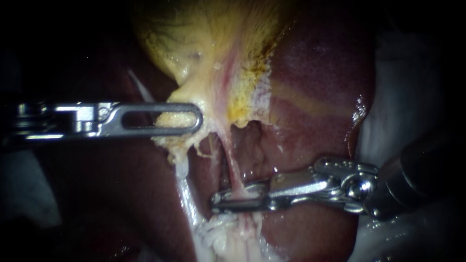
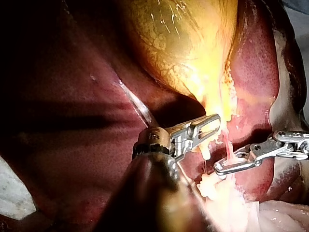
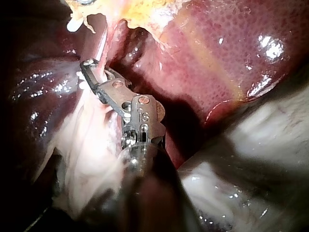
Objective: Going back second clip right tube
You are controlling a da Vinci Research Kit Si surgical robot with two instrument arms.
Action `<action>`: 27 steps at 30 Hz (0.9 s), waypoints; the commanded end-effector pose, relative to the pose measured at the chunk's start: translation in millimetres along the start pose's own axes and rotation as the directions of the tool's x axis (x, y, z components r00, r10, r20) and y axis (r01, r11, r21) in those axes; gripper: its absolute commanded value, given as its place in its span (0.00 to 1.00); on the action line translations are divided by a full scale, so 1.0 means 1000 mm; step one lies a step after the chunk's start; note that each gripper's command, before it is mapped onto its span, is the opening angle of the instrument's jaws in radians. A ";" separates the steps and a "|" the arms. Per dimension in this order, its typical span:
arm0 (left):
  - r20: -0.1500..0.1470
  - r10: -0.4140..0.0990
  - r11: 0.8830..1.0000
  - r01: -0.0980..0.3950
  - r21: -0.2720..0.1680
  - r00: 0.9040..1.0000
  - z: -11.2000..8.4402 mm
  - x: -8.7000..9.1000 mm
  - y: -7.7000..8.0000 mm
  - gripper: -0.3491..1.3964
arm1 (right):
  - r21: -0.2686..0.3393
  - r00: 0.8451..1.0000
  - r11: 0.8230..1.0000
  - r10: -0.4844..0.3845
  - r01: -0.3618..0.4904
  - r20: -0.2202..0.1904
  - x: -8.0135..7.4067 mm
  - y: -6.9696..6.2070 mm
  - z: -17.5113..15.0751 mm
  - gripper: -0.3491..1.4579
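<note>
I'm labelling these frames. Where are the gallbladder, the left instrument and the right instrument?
gallbladder (image 1: 204,43), endoscope view, on its yellow wall.
left instrument (image 1: 198,119), endoscope view, at its tip.
right instrument (image 1: 217,202), endoscope view, at its tip.

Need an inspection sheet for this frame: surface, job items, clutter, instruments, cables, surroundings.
Surface: liver, dark red and wet; the yellow gallbladder lies against it.
Job's things: tube, thin and pink, runs down from the gallbladder; no clip can be made out on it.
Clutter: frayed white tissue below the tube.
Instruments: left instrument shut on the gallbladder's lower end; right instrument has its jaws shut, with the tube between them.
Cables: nothing seen.
Surroundings: pale sheet beside the liver; otherwise dark.
</note>
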 end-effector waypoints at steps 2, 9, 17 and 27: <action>0.000 0.000 1.000 0.000 0.000 1.000 0.0000 0.0000 0.0000 0.00 | 0.001 1.000 1.000 0.000 0.000 0.000 0.0000 0.0000 0.0001 0.00; 0.000 0.000 1.000 0.000 0.000 1.000 0.0000 0.0000 0.0000 0.00 | -0.002 1.000 1.000 0.001 -0.001 0.002 0.0001 0.0000 0.0003 0.00; 0.000 0.000 1.000 0.000 0.000 1.000 0.0000 0.0001 0.0000 0.00 | -0.038 0.937 0.937 -0.348 0.347 -0.017 0.0001 -0.0002 0.0004 0.46; 0.000 0.000 1.000 0.000 0.000 1.000 0.0000 0.0001 0.0000 0.00 | -0.062 0.893 0.892 -0.450 0.448 -0.011 0.0000 -0.0001 -0.0004 0.47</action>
